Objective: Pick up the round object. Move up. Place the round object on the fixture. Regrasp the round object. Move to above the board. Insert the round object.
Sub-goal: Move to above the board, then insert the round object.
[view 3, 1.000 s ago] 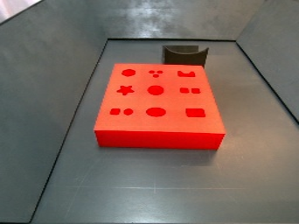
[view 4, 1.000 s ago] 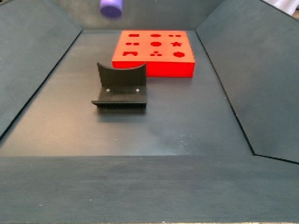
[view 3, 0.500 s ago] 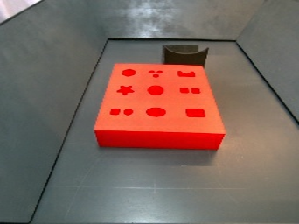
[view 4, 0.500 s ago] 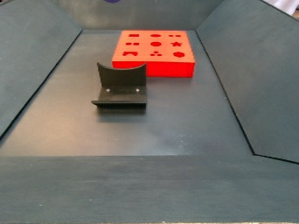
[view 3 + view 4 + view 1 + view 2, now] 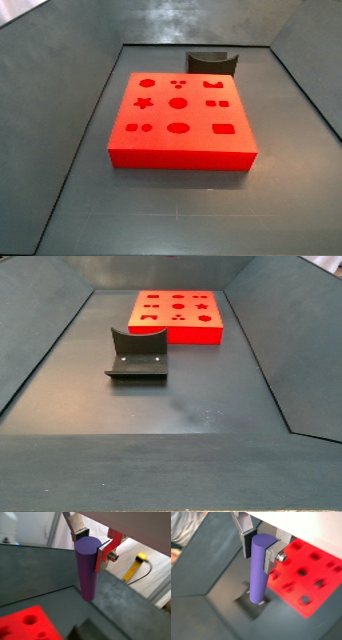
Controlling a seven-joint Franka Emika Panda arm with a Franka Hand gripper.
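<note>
Lifted clear of both side views now, the gripper (image 5: 93, 539) clamps the peg (image 5: 87, 569) upright; next, lowering toward the red board.

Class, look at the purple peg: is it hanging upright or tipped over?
Upright. In both wrist views the purple peg hangs lengthwise from the hand, gripped at its top between the silver fingers, lower end free above the floor.

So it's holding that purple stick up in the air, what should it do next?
Probably lower toward the red board with holes. In both wrist views the pincer grips the smooth purple cylindrical peg upright, well off the floor and out of both side views, with the fixture lying below the peg's lower end.
</note>
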